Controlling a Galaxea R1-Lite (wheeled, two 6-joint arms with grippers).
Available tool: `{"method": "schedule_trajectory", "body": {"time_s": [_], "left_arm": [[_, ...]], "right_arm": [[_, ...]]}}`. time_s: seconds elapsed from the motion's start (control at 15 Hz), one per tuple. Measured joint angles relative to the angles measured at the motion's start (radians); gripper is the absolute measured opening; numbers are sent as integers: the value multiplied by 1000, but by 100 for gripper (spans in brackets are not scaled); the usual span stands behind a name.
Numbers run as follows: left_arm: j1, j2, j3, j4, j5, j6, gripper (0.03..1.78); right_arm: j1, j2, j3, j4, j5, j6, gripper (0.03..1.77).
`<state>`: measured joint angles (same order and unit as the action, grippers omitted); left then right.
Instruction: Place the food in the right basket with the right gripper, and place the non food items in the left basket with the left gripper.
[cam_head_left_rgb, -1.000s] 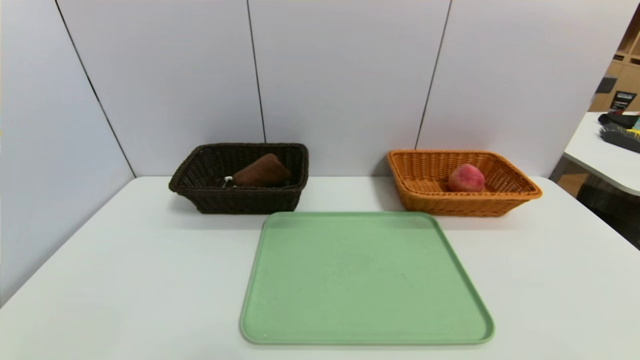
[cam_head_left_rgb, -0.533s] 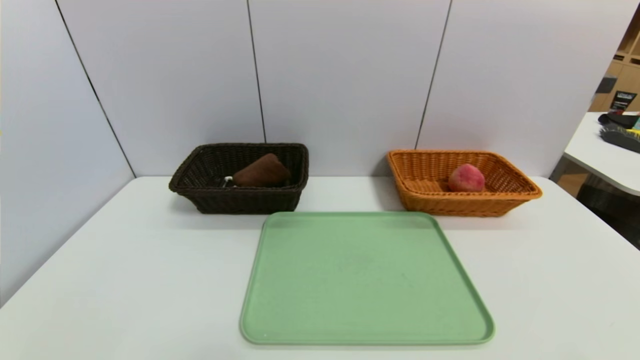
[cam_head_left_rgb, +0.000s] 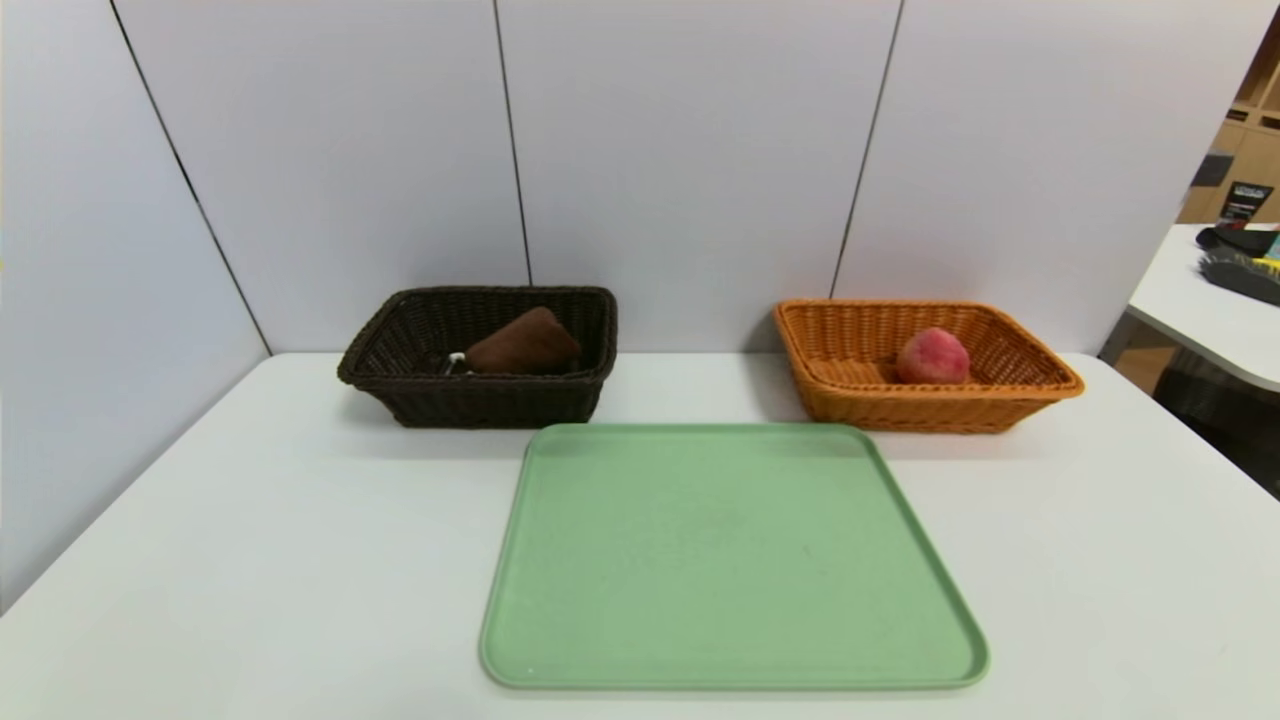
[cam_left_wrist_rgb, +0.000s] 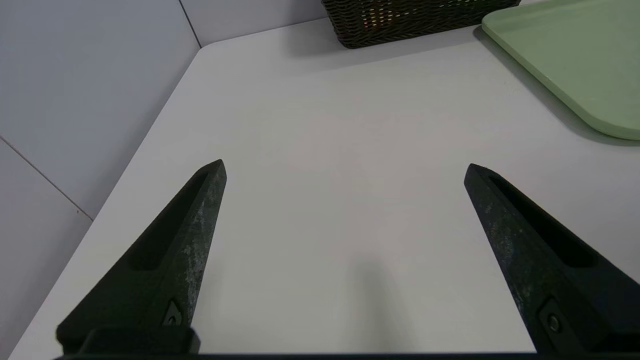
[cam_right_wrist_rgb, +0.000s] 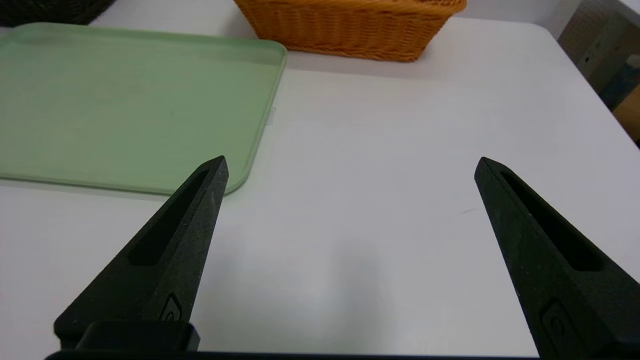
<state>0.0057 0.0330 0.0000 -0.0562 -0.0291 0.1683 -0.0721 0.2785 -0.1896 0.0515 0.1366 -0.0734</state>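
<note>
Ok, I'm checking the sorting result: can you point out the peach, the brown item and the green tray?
peach (cam_head_left_rgb: 932, 356), head view, middle of the fruit, in the orange basket.
brown item (cam_head_left_rgb: 522, 343), head view, its upper face, in the dark basket.
green tray (cam_head_left_rgb: 730, 560), head view, bare floor.

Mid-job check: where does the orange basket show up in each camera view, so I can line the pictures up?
Head view: orange basket at the table's far right, behind the tray, a peach inside.
Left wrist view: not in it.
Right wrist view: its front wall at the frame's upper edge, beyond the open right gripper.
Shared landmark: green tray.
</note>
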Motion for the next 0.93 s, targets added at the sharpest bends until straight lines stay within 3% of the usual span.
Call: {"method": "schedule_trajectory", "body": {"time_s": [0.2,0.33,0.47,0.93], "left_arm": [[-1,-22,0,0,0,-2,169],[-1,-29,0,-1,1,-2,169],[-2,-31,0,0,1,-5,169],[-1,-32,0,0,3,-37,169]], "right_arm": [[0,0,102,-62,-37,-10,170],[1,0,159,-107,-88,-21,170],[0,0,181,-54,-118,-9,170],[0,1,189,-50,-127,17,170]]}}
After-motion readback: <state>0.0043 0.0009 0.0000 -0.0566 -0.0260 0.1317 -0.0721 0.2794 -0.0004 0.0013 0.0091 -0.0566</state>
